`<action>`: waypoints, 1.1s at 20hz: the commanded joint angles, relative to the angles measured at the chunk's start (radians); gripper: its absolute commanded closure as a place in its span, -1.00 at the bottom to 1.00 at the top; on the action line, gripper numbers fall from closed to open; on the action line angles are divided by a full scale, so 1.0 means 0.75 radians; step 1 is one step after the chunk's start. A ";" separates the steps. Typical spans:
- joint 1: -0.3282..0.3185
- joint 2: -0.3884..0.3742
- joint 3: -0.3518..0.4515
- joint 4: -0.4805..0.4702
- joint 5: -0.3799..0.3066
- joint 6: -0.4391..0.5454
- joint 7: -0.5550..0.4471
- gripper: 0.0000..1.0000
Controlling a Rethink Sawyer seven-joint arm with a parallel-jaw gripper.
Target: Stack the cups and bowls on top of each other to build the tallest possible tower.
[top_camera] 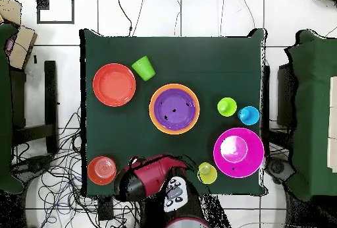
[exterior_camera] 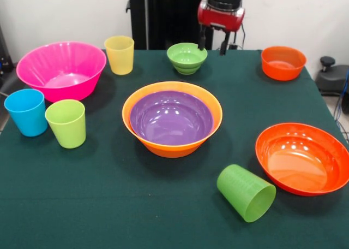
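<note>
Bowls first: large pink bowl (exterior_camera: 61, 69) sat well aside of the pincer (exterior_camera: 213, 44); large orange bowl (exterior_camera: 172, 118) before it, holding purple bowl (exterior_camera: 171, 118); small green bowl (exterior_camera: 187, 58) just below open, empty fingers.

From above, the red and black arm (top_camera: 150, 176) covered the small glossy green plastic bowl. In the front view the arm ran off the top edge, and the wide shallow red-orange plastic bowl (exterior_camera: 303, 158) was clipped at the right edge.
</note>
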 commanded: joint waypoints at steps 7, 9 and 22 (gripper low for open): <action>-0.119 0.194 0.100 -0.144 -0.126 -0.162 -0.055 -1.00; -0.164 0.192 0.130 -0.123 -0.144 -0.158 -0.077 -1.00; -0.251 0.211 0.290 -0.041 -0.210 -0.060 -0.138 -1.00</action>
